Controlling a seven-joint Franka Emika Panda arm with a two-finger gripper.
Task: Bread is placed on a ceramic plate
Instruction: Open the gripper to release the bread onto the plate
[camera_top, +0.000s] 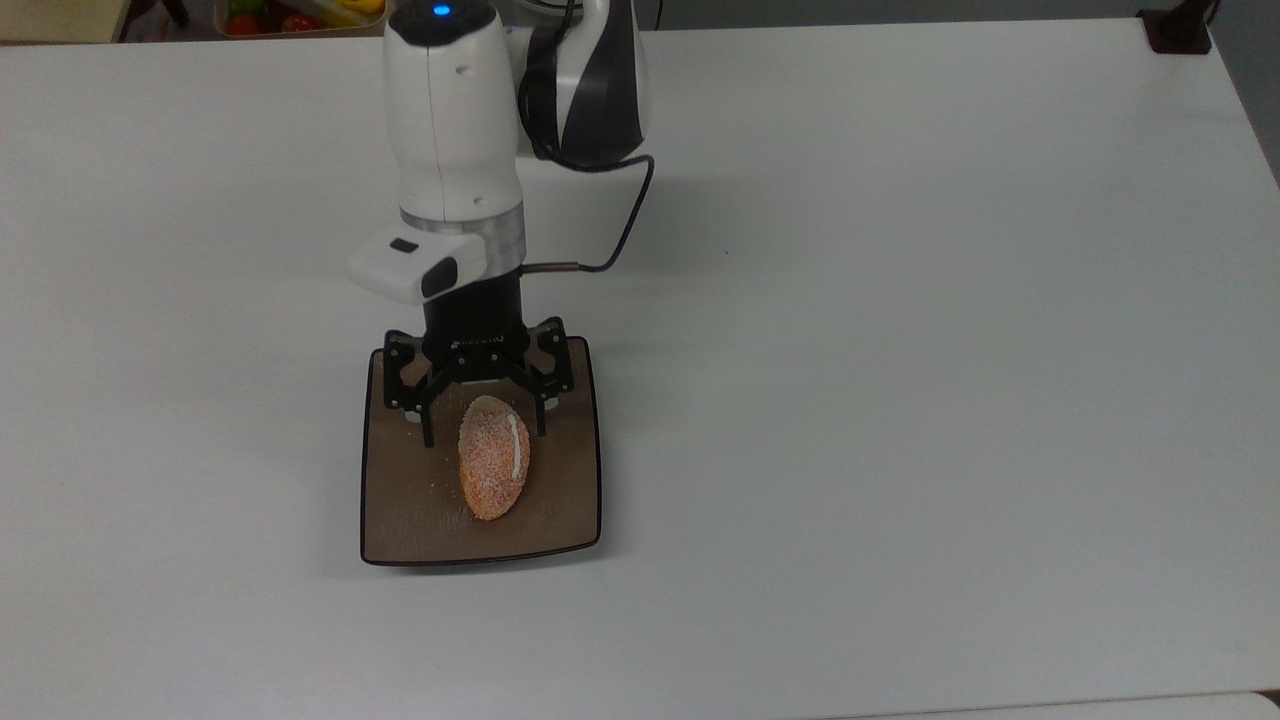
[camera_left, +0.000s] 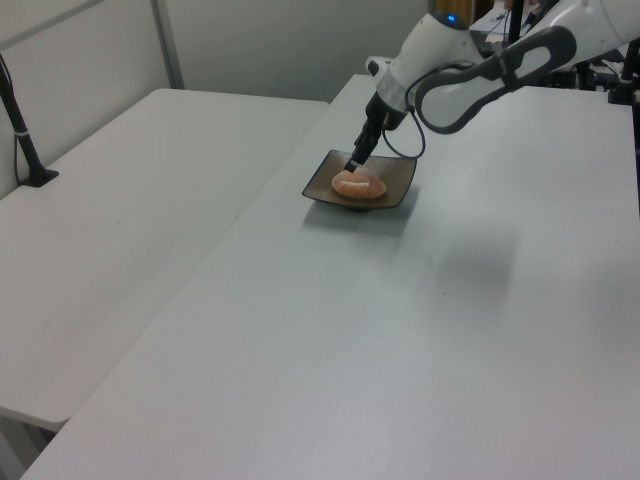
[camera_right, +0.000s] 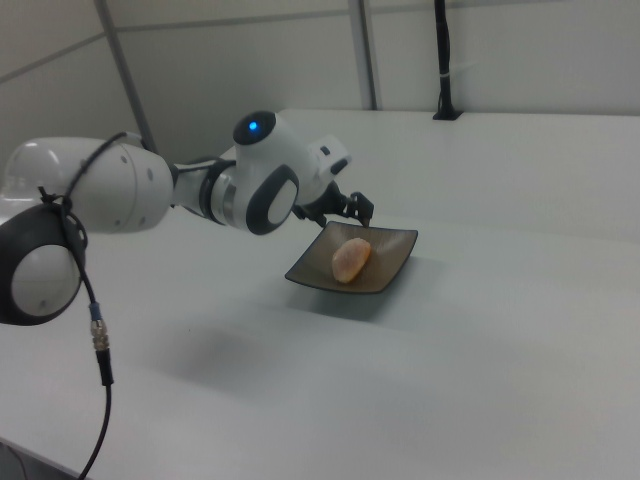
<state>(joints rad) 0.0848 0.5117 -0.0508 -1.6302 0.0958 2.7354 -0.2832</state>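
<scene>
The bread (camera_top: 494, 470), a small oval orange-brown loaf with a sugary speckled crust and one white stripe along its top, lies flat on the ceramic plate (camera_top: 400, 520). In the top view it sits at the plate's middle, lengthwise up and down the frame, with a few crumbs on the brown surface to its left. In the left view the bread (camera_left: 358, 184) shows as a pale orange mound in the plate (camera_left: 393, 193), just right of the frame's upper centre; in the right view the bread (camera_right: 350, 258) rests in the middle of the plate (camera_right: 392, 268), near the frame's centre.

The plate is square, glossy brown with a thin dark rim, and stands on the white tabletop (camera_top: 900, 350), in the lower left-centre of the top view.

The claw (camera_top: 483, 432) stands over the plate's upper edge in the top view, its two black fingers (camera_top: 426, 432) spread wide to either side of the loaf's upper end, clear of the crust and holding nothing. In the left view the claw (camera_left: 352, 166) hangs just above the bread. In the right view the claw (camera_right: 362, 213) is at the plate's far edge, above and behind the loaf.

The white arm (camera_top: 450, 120) with a blue light on top rises toward the top view's upper edge, and a black cable (camera_top: 625, 215) loops off its right side.
</scene>
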